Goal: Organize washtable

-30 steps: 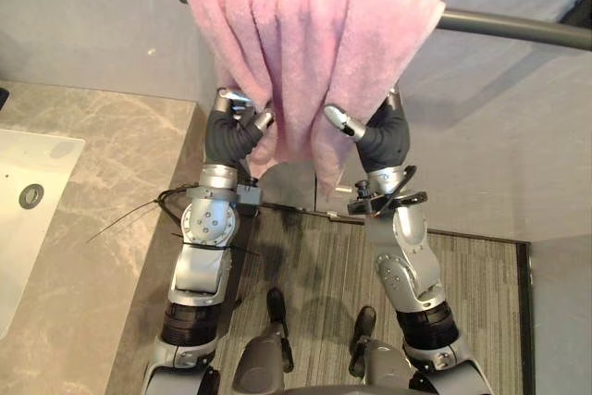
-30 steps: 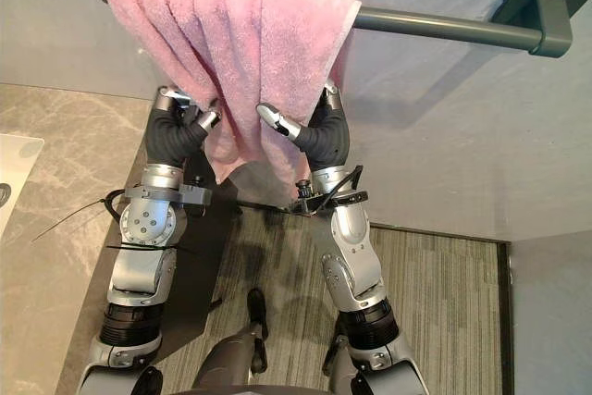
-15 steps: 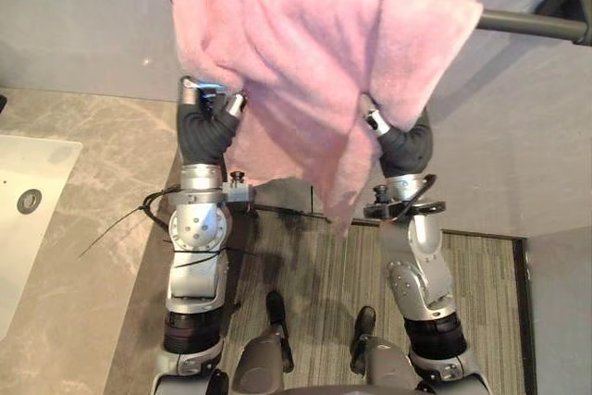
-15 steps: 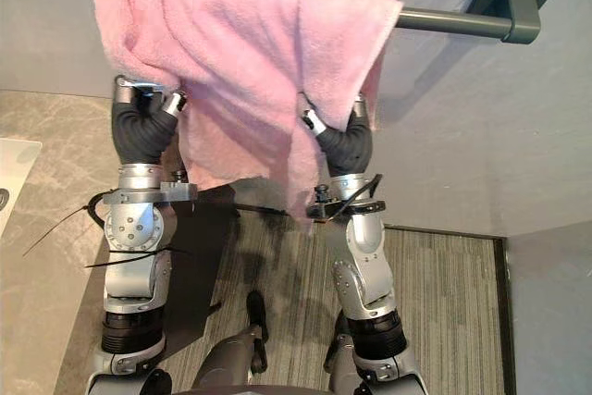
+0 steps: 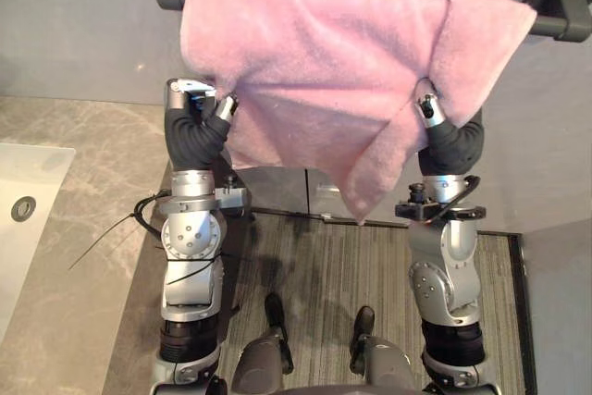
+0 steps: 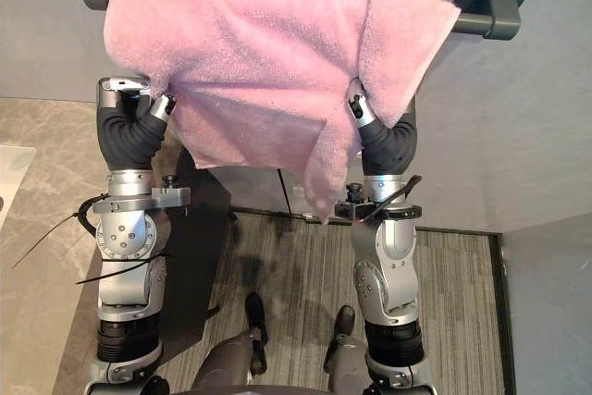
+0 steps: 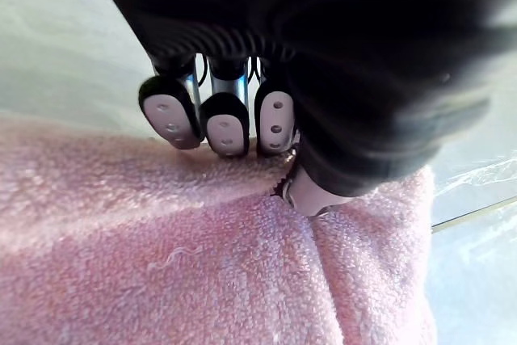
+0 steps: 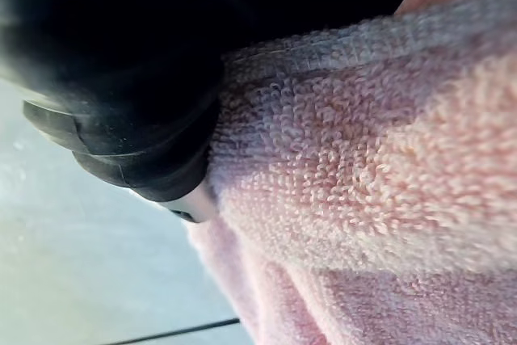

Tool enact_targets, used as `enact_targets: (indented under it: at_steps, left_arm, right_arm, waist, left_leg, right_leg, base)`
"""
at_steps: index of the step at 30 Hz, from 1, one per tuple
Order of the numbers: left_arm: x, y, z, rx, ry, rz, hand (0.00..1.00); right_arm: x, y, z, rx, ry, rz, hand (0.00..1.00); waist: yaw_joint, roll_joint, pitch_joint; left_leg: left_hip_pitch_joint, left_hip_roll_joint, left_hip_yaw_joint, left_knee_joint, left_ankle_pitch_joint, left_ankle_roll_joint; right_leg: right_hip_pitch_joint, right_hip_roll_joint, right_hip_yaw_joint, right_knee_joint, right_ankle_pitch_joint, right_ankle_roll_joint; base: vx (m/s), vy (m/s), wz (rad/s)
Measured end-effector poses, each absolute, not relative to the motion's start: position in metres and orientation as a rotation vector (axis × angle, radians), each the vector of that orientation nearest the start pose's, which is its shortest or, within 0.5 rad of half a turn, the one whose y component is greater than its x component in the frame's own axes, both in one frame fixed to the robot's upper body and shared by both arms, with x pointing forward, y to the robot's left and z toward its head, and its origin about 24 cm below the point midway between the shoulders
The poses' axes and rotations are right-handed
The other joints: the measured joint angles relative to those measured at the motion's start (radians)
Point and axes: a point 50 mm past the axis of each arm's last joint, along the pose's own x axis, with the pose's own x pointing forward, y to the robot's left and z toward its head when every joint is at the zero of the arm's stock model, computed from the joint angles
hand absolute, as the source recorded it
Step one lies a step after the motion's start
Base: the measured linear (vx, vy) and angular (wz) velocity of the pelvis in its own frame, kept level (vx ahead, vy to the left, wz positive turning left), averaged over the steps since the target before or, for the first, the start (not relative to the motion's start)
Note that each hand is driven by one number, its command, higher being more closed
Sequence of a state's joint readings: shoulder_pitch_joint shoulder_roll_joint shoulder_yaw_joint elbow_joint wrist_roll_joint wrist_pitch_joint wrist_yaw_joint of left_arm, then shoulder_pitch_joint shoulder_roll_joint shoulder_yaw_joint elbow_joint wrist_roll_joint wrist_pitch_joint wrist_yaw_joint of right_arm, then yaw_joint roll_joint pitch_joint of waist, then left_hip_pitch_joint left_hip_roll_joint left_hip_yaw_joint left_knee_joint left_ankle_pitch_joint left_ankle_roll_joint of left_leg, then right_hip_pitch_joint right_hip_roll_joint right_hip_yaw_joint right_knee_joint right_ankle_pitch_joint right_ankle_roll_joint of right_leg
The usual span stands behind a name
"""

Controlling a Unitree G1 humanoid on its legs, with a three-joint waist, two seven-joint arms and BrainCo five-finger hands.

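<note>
Your left hand (image 5: 199, 104) has its fingers (image 7: 224, 123) clenched on the pink towel (image 5: 342, 71), with the thumb pinching its edge. The towel hangs spread over the rail (image 6: 470, 23), just above both hands. Your right hand (image 5: 429, 111) is tucked into the towel's other edge, and I cannot tell its grasp.

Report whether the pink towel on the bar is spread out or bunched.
Spread out. The pink towel drapes across nearly the whole bar, one end folded over.
</note>
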State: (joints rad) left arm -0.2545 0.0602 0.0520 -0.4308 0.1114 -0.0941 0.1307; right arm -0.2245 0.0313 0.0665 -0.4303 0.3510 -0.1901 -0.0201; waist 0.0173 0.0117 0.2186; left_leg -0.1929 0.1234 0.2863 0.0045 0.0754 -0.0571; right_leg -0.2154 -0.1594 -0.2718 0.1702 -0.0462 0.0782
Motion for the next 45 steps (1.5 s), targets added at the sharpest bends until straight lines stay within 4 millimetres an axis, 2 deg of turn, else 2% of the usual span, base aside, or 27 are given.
enact_targets:
  at_steps: [1,2,5,6,10,21,26,30,32,36,38,39,41,44,45]
  left_arm:
    - [0.25,0.154,0.208,0.107,-0.783,0.132,1.0]
    - [0.25,0.154,0.208,0.106,-0.782,0.132,1.0]
    - [0.25,0.153,0.207,0.089,-0.779,0.137,1.0]
    - [0.25,0.154,0.207,0.085,-0.777,0.141,0.0]
    - [0.249,0.161,0.206,0.084,-0.772,0.179,0.0]
    - [0.247,0.174,0.181,0.099,-0.661,0.229,0.0]
    - [0.245,0.177,0.165,0.12,-0.59,0.21,0.0]
    - [0.24,0.18,0.147,0.14,-0.51,0.189,0.0]
    - [0.235,0.183,0.126,0.152,-0.411,0.17,0.0]
    - [0.226,0.184,0.085,0.139,-0.223,0.151,0.0]
    - [0.215,0.183,0.052,0.12,-0.063,0.128,0.0]
    - [0.212,0.182,0.044,0.115,-0.029,0.122,0.0]
    - [0.196,0.175,0.015,0.089,0.104,0.093,0.0]
    - [0.172,0.166,-0.011,0.067,0.238,0.031,0.0]
    - [0.168,0.164,-0.015,0.062,0.256,0.015,0.0]
  right_arm:
    - [0.242,-0.124,0.203,0.422,-0.794,0.184,1.0]
    - [0.242,-0.124,0.202,0.422,-0.79,0.183,0.0]
    - [0.241,-0.125,0.197,0.421,-0.772,0.179,0.0]
    - [0.241,-0.125,0.196,0.42,-0.77,0.18,0.0]
    - [0.24,-0.126,0.191,0.416,-0.75,0.178,0.0]
    - [0.235,-0.136,0.172,0.408,-0.678,0.133,0.0]
    - [0.236,-0.137,0.158,0.391,-0.611,0.142,0.0]
    - [0.242,-0.139,0.133,0.372,-0.489,0.139,0.0]
    - [0.238,-0.143,0.106,0.348,-0.37,0.117,0.0]
    - [0.226,-0.148,0.066,0.336,-0.191,0.092,0.0]
    - [0.215,-0.148,0.036,0.327,-0.056,0.092,0.0]
    - [0.211,-0.148,0.03,0.323,-0.025,0.09,0.0]
    - [0.196,-0.149,0.009,0.305,0.083,0.087,0.0]
    - [0.175,-0.147,-0.009,0.28,0.18,0.099,0.0]
    - [0.172,-0.146,-0.011,0.277,0.194,0.105,0.0]
  waist:
    - [-0.001,0.0,0.0]
    - [-0.001,0.0,0.0]
    - [-0.001,0.0,-0.001]
    - [0.0,0.0,-0.002]
    - [-0.001,-0.001,-0.014]
    - [-0.001,0.0,-0.069]
    - [-0.002,-0.001,-0.095]
    - [-0.002,-0.003,-0.109]
    - [-0.001,-0.003,-0.125]
    - [-0.001,-0.003,-0.132]
    - [-0.001,-0.004,-0.146]
    - [-0.001,-0.003,-0.149]
    - [-0.001,-0.004,-0.15]
    - [-0.001,-0.009,-0.17]
    - [-0.001,-0.01,-0.174]
  left_leg:
    - [0.002,0.0,0.004,0.0,0.0,0.0]
    - [0.002,0.0,0.005,0.0,0.0,0.0]
    - [0.003,0.001,0.01,0.0,0.0,0.0]
    - [0.003,0.001,0.014,0.0,0.0,0.0]
    - [0.003,0.001,0.015,0.0,0.0,0.0]
    - [0.042,-0.001,0.015,-0.021,0.001,0.0]
    - [0.065,-0.003,0.02,-0.037,0.001,0.0]
    - [0.084,-0.005,0.02,-0.048,0.001,0.0]
    - [0.105,-0.006,0.018,-0.066,0.004,-0.003]
    - [0.127,-0.008,0.016,-0.077,0.004,-0.004]
    - [0.137,-0.008,0.017,-0.083,0.004,-0.004]
    - [0.139,-0.008,0.018,-0.084,0.004,-0.004]
    - [0.163,-0.007,0.022,-0.091,0.003,-0.005]
    - [0.176,-0.003,0.027,-0.093,-0.005,-0.01]
    - [0.176,-0.002,0.027,-0.093,-0.008,-0.013]
  right_leg:
    - [0.0,0.0,0.003,-0.001,0.002,0.0]
    - [0.0,0.0,0.004,-0.001,0.003,0.0]
    - [0.003,0.002,0.007,-0.014,0.013,0.0]
    - [0.004,0.003,0.01,-0.02,0.017,0.0]
    - [0.007,0.003,0.012,-0.028,0.022,0.002]
    - [0.053,0.003,0.007,-0.064,0.033,0.008]
    - [0.079,0.009,0.013,-0.098,0.049,0.011]
    - [0.104,0.013,0.016,-0.125,0.058,0.012]
    - [0.126,0.017,0.012,-0.141,0.059,0.012]
    - [0.151,0.018,0.004,-0.155,0.059,0.013]
    - [0.161,0.019,0.002,-0.16,0.059,0.013]
    - [0.163,0.019,0.002,-0.16,0.059,0.013]
    - [0.186,0.019,0.001,-0.163,0.059,0.013]
    - [0.198,0.018,0.001,-0.166,0.056,0.016]
    - [0.198,0.018,0.0,-0.166,0.055,0.017]
  base:
    - [-0.01,0.009,-0.07]
    - [-0.01,0.011,-0.06]
    - [-0.01,0.013,-0.05]
    - [-0.01,0.018,-0.06]
    - [0.0,0.005,-0.01]
    - [0.0,0.002,0.0]
    - [0.01,0.01,-0.04]
    - [0.02,0.004,-0.03]
    - [0.05,-0.007,0.02]
    - [0.05,-0.004,0.04]
    - [0.02,-0.001,0.0]
    - [0.0,0.0,0.0]
    - [0.0,0.0,0.0]
    - [0.0,0.0,0.0]
    - [0.0,0.0,0.0]
